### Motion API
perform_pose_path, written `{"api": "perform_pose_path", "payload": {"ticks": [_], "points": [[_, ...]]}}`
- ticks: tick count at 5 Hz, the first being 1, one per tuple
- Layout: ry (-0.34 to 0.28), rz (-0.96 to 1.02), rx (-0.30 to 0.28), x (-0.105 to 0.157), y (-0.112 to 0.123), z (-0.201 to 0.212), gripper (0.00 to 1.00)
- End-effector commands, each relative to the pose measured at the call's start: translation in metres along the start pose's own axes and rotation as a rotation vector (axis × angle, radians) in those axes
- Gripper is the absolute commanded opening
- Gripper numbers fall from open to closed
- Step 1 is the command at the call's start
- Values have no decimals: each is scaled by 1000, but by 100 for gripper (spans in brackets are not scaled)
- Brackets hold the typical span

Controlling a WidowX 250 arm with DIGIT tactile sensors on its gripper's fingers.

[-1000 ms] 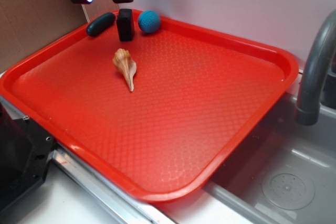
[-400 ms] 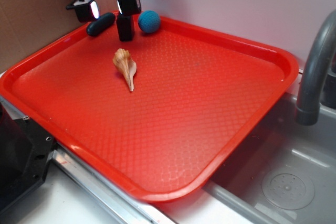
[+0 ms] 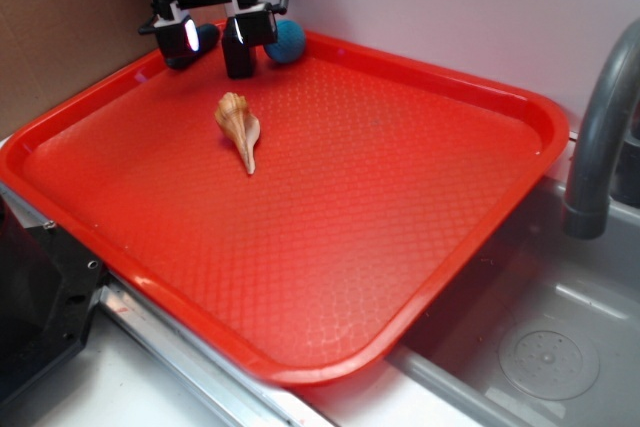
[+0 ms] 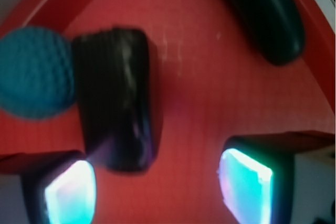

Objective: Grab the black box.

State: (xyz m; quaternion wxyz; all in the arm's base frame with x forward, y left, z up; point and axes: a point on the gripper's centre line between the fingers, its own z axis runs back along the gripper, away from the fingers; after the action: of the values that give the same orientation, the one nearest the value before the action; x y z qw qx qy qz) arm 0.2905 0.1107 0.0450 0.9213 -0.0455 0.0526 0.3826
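Near edge of the red tray (image 3: 300,372): nothing of the task. Mid-tray lies a seashell (image 3: 239,128), untouched and irrelevant. At the far corner the claw (image 3: 213,35) hangs low w/ fingers spread apart, nothing gripped. The black box (image 3: 238,59) stands upright on the tray, far-left corner, betw. the dark capsule (image 3: 197,42) and the blue ball (image 3: 288,40). Wrist view: one pad (image 4: 71,192) sits right at the box's edge, the other well clear, so the box isn't centred betw. them. Approach looks mostly done; left: shift over, close, lift.
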Motion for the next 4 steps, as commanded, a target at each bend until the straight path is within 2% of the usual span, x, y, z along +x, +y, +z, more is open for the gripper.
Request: {"api": "perform_pose_path", "payload": {"ticks": [1, 3, 4], "points": [[-60, 20, -26, 18, 4, 8, 100], [-95, 12, -7, 26, 5, 7, 100], [-89, 12, -5, 29, 5, 5, 100]]}}
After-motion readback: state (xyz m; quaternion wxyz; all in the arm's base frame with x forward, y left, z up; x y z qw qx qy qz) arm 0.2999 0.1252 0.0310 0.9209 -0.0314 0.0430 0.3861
